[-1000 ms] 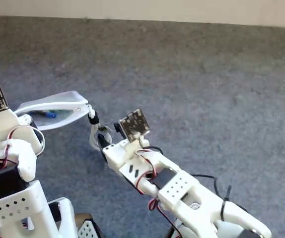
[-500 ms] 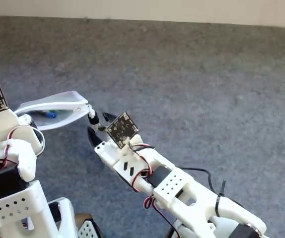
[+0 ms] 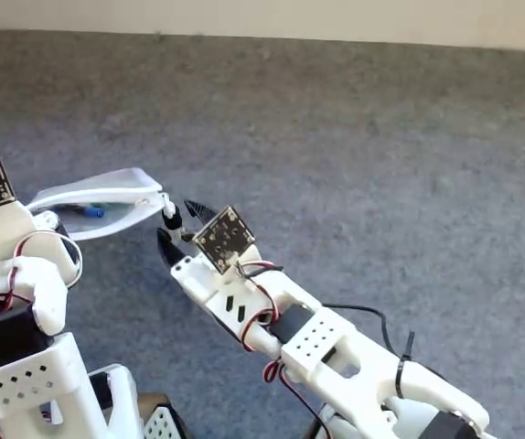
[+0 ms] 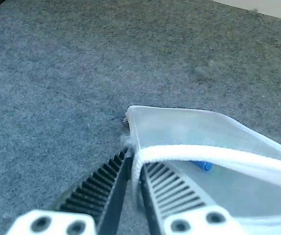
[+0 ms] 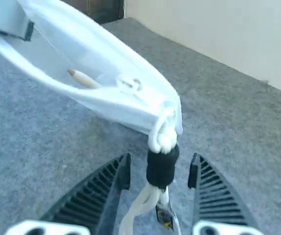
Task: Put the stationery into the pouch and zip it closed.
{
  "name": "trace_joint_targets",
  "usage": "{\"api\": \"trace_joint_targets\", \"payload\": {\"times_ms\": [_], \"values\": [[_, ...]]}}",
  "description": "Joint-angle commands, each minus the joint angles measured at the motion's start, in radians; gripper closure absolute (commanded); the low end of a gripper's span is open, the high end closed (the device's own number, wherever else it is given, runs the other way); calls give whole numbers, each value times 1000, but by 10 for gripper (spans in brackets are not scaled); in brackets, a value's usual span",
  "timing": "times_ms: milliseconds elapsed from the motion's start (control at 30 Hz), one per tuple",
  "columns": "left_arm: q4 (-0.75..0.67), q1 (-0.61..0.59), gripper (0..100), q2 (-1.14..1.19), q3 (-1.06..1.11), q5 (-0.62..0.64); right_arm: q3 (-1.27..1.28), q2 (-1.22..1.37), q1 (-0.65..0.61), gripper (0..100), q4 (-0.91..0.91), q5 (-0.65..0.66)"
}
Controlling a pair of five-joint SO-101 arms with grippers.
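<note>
The white translucent pouch (image 3: 98,206) hangs over the grey carpet at the left, with a blue item (image 3: 91,211) inside. My left gripper (image 4: 133,164) is shut on the pouch's (image 4: 199,139) rim at one end; the blue item (image 4: 202,166) shows through the wall. At the other end, the zipper's white cord carries a black bead (image 5: 162,166). My right gripper (image 5: 159,178) stands open with the bead between its fingers, not touching it. A pencil (image 5: 84,78) shows inside the pouch (image 5: 96,83). From above, the right gripper (image 3: 178,226) straddles the bead (image 3: 171,219).
Grey carpet (image 3: 381,155) stretches free to the right and far side. A pale wall edge (image 3: 336,18) runs along the back. The left arm's white body fills the near left corner.
My right gripper has stayed open and shifted a little toward the pouch. The left arm and the pouch have stayed still.
</note>
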Motion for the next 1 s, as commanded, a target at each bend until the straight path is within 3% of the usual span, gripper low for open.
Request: {"api": "trace_joint_targets", "payload": {"times_ms": [0, 200, 800, 967], "values": [[-20, 18, 989, 7, -5, -6, -97, 31, -5, 811, -22, 11], [-20, 18, 989, 7, -5, -6, -154, 151, -4, 811, -22, 15], [-25, 18, 989, 7, -5, -6, -150, 151, 13, 812, -22, 17], [-26, 18, 989, 7, -5, -6, -150, 151, 13, 926, -22, 18]]}}
